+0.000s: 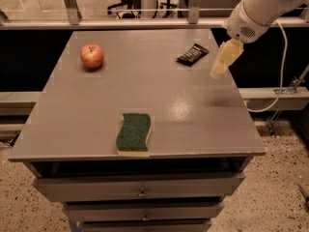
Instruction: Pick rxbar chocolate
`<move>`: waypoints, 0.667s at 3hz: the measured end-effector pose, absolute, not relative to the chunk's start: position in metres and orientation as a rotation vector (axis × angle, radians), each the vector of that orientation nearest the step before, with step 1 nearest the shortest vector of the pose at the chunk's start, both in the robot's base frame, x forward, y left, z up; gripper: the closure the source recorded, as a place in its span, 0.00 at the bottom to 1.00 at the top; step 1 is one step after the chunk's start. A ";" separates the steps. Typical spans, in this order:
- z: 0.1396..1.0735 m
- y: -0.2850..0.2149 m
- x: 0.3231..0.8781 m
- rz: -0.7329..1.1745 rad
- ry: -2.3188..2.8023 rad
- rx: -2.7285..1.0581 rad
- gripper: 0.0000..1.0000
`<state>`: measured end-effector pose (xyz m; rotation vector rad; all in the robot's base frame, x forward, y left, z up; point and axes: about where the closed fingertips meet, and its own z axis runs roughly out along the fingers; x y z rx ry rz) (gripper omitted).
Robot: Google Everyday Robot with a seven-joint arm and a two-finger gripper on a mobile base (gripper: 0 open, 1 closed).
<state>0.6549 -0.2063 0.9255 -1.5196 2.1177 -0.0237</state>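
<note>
The rxbar chocolate is a small flat black bar lying on the grey table near its far right corner. My gripper hangs from the white arm that comes in from the upper right. It hovers above the table's right edge, just to the right of the bar and a little nearer the camera. It holds nothing and does not touch the bar.
A red apple sits at the far left of the table. A green sponge lies near the front edge. Drawers sit below the tabletop. A rail runs behind the table, and a cable hangs at the right.
</note>
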 end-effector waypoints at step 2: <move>0.882 -0.198 0.747 0.140 2.123 -1.323 0.00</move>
